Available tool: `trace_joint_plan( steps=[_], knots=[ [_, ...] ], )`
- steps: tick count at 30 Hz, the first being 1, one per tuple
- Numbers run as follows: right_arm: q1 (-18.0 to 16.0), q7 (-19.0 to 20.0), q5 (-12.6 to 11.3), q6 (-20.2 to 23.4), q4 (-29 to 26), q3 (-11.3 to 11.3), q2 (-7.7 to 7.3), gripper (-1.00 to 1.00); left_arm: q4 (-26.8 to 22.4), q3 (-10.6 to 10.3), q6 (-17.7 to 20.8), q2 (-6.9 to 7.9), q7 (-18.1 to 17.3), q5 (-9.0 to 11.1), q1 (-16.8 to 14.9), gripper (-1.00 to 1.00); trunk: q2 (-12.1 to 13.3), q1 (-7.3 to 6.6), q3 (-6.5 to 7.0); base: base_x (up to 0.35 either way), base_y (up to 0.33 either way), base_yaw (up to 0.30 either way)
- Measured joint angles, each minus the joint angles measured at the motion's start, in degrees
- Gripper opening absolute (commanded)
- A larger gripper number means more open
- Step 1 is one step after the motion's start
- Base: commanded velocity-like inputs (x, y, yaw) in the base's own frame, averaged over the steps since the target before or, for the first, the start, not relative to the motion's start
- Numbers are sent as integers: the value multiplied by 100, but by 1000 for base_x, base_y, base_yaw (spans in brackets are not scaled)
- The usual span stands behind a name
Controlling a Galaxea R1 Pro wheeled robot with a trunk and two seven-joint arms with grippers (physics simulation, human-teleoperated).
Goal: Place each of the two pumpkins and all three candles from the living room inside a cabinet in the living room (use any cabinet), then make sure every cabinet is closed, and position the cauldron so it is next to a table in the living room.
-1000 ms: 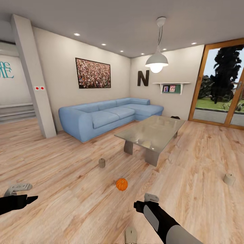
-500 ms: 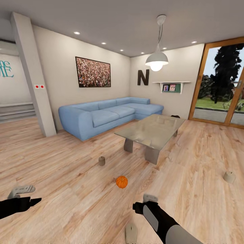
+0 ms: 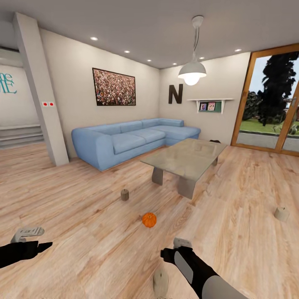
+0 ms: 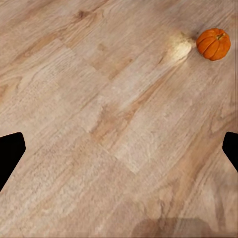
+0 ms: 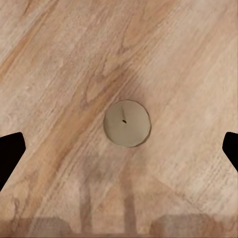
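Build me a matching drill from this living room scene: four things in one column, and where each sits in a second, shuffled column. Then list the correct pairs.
Things:
1. pumpkin
2. nearest candle
3. coffee table
4. blue sofa

Places:
A. against the wall under the framed picture
B. on the plank floor close to the right tool, centred in the right wrist view
C. standing between the sofa and the glass door
D. on the floor in front of the table, between the two arms in the head view

Pairs: 1-D, 2-B, 3-C, 4-A
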Motion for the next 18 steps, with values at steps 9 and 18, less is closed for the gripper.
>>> trace_joint_plan(
  steps=[9, 18],
  knots=[
    [0, 313, -1, 2, 9, 1, -22, 100, -112, 5, 140, 32, -59, -11, 1, 100, -361, 198, -162, 0, 0, 0],
    [0, 343, -1, 1, 12, -6, -38, 100, -467, 3, 537, 16, -74, -8, 1, 100, -722, 395, -323, 0, 0, 0]
  ],
)
